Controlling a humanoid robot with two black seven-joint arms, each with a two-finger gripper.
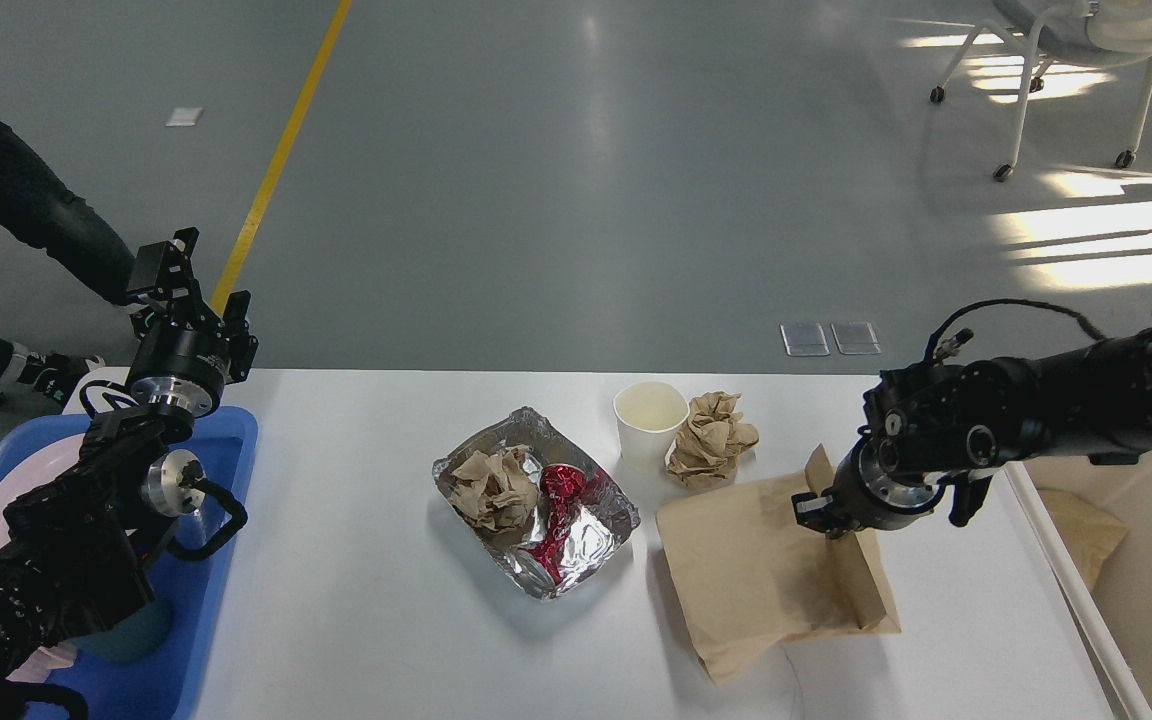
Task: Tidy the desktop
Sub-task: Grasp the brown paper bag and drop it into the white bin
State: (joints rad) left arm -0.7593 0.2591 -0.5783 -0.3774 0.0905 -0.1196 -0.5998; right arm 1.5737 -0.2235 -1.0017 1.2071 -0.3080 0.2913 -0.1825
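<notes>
The white desktop fills the lower view. My right gripper is shut on the upper edge of a flat brown paper bag and holds that edge raised while the rest lies on the desktop right of centre. A crumpled foil tray with a brown paper wad and red foil sits at the centre. A white paper cup and a crumpled brown paper ball stand behind the bag. My left gripper is raised over the far left corner, empty, fingers apart.
A blue tray with a white plate and a dark cup lies at the left edge under my left arm. An off-white bin with brown paper inside stands beyond the right table edge. A seated person's legs show at far left.
</notes>
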